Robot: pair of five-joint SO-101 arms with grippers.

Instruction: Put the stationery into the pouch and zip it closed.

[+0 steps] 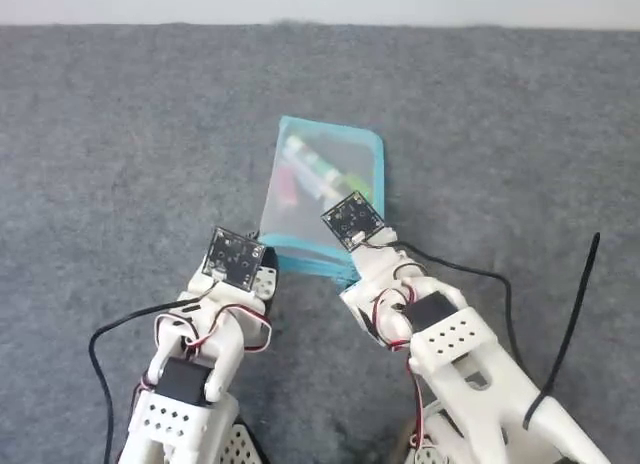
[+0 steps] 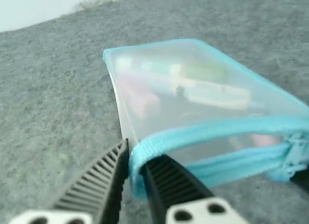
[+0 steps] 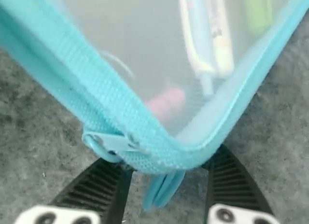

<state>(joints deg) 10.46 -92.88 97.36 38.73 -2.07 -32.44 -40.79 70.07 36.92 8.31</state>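
The translucent pouch with teal trim lies flat on the grey cloth, and pens and a pink item show through it. My left gripper is shut on the near left corner of the pouch's teal zipper edge. The zip slider sits at the other end of that edge, by the near right corner. My right gripper is open, its fingers standing either side of that corner, with a teal pull tab hanging between them. In the high view both grippers meet the pouch's near edge.
Grey carpet-like cloth covers the table all around the pouch. A pale wall strip runs along the far edge. Black cables trail beside the right arm.
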